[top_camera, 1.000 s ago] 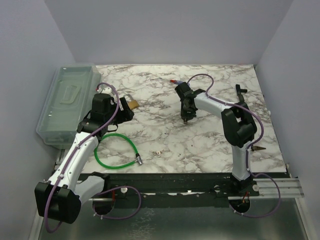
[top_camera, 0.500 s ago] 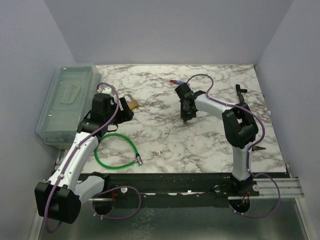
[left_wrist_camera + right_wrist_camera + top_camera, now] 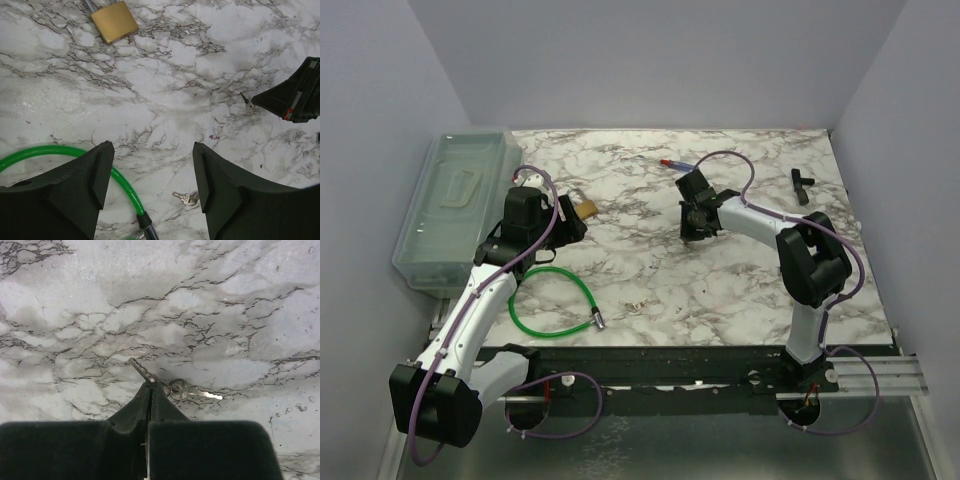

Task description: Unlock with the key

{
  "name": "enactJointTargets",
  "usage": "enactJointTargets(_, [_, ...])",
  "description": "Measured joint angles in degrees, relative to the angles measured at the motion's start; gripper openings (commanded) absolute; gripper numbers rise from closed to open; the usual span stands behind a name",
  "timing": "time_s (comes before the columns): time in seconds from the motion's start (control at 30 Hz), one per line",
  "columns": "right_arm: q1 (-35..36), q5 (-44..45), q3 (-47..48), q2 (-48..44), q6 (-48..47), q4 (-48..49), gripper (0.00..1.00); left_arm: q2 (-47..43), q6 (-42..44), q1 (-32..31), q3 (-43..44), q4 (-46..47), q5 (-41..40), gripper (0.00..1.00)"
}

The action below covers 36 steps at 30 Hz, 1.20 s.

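My right gripper (image 3: 150, 385) is shut on a small silvery key (image 3: 141, 371), whose blade sticks out up and left of the fingertips. A second key (image 3: 205, 395) hangs from the same ring beside it. In the top view this gripper (image 3: 697, 228) hovers over the middle of the marble table. The brass padlock (image 3: 586, 208) lies at the left, just beyond my left gripper (image 3: 570, 226). The left wrist view shows the padlock (image 3: 114, 22) far ahead of my open, empty left gripper (image 3: 152, 150), and the right gripper's key (image 3: 245, 99) at the right.
A green cable (image 3: 555, 300) with a metal tip (image 3: 598, 320) loops at the front left. Another small pair of keys (image 3: 186, 199) lies near it. A clear lidded box (image 3: 455, 205) stands at the left edge. A pen (image 3: 675, 163) and a black part (image 3: 802, 185) lie at the back.
The right arm's elbow has swung to the right, uncovering the black part, and its gripper has shifted slightly right and back with the key. The left arm has not moved.
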Motion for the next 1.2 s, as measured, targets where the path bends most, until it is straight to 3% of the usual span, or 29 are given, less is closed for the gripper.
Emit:
enactJointTargets(0.07, [0.0,-0.2,0.0,0.0,-0.3,0.0,0.05,0.0,0.0,0.0,0.0,0.0,0.0,0.70])
enactJointTargets(0.2, [0.0,-0.7,0.0,-0.1,-2.1,0.3,0.27,0.0,0.0,0.0,0.0,0.0,0.0,0.70])
enactJointTargets(0.57, [0.1,-2.0,0.3,-1.3,-11.6,-0.7,0.64,0.0,0.0,0.0,0.0,0.0,0.0,0.70])
enactJointTargets(0.83, [0.4,-3.8,0.1,-1.3,-19.9,-1.0,0.64,0.0,0.0,0.0,0.0,0.0,0.0,0.70])
enactJointTargets(1.2, [0.5,-3.9,-1.2,0.8,-31.0,-0.5,0.49,0.5,0.0,0.0,0.0,0.0,0.0,0.70])
